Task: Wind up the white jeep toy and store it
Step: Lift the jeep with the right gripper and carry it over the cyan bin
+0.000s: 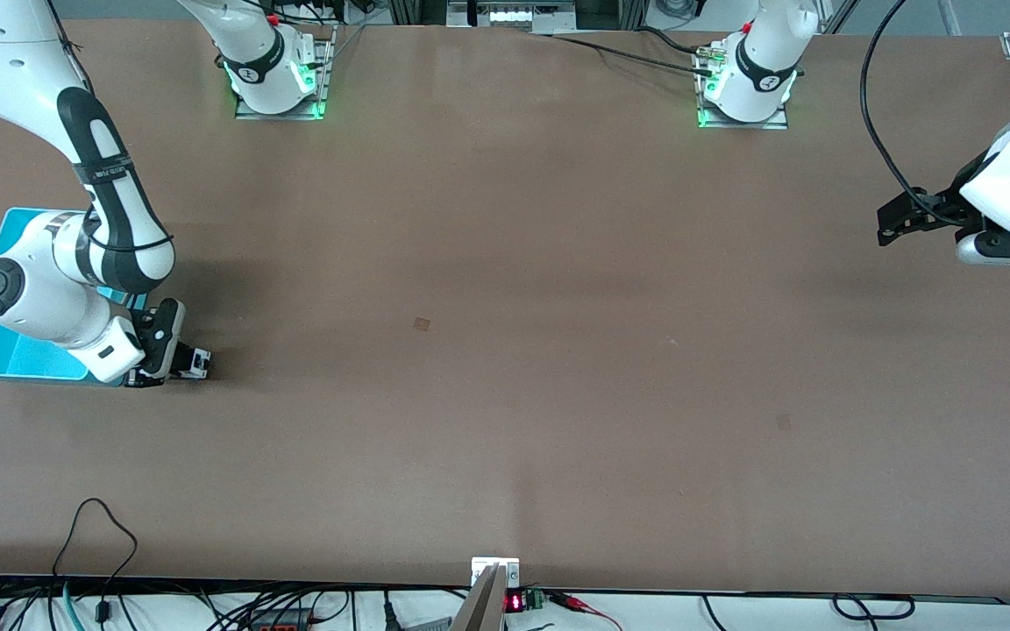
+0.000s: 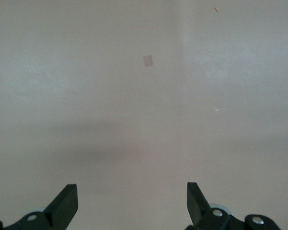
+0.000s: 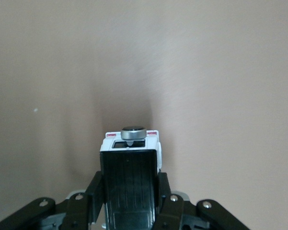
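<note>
Over the brown bench point(image 1: 505, 350), the right end effector point(image 1: 174, 361) clamps the white jeep toy point(image 3: 130, 163) just beside the cyan bin point(image 1: 18, 355), held clear of the surface; the arm hides its wheels. The left end effector point(image 1: 908, 219) waits, fingers apart.

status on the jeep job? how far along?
Pickup looks done: the right hand is shut on the white jeep toy, low by the table beside the cyan bin. Whether it has been wound cannot be told. Storing is left: the jeep is not in the bin. The left hand waits open at its own end of the table.
</note>
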You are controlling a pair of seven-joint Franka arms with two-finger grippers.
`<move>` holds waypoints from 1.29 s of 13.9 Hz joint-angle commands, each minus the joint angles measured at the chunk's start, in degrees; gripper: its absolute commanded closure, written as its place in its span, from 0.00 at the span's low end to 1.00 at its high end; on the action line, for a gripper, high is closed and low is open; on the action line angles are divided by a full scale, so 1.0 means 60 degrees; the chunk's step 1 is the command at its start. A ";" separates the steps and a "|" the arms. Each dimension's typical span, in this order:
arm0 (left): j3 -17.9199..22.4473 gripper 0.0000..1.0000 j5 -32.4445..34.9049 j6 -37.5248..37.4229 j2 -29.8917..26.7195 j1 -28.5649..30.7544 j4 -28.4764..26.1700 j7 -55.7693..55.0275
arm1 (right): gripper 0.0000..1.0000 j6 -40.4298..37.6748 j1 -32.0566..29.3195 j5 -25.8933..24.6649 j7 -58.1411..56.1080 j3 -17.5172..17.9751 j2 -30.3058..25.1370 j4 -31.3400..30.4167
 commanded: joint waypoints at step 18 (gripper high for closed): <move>0.0024 0.00 0.0031 -0.0267 -0.0114 -0.0058 0.0070 0.0204 | 1.00 -0.3089 -0.0418 -0.0763 1.0874 -0.2037 -0.2298 -0.0331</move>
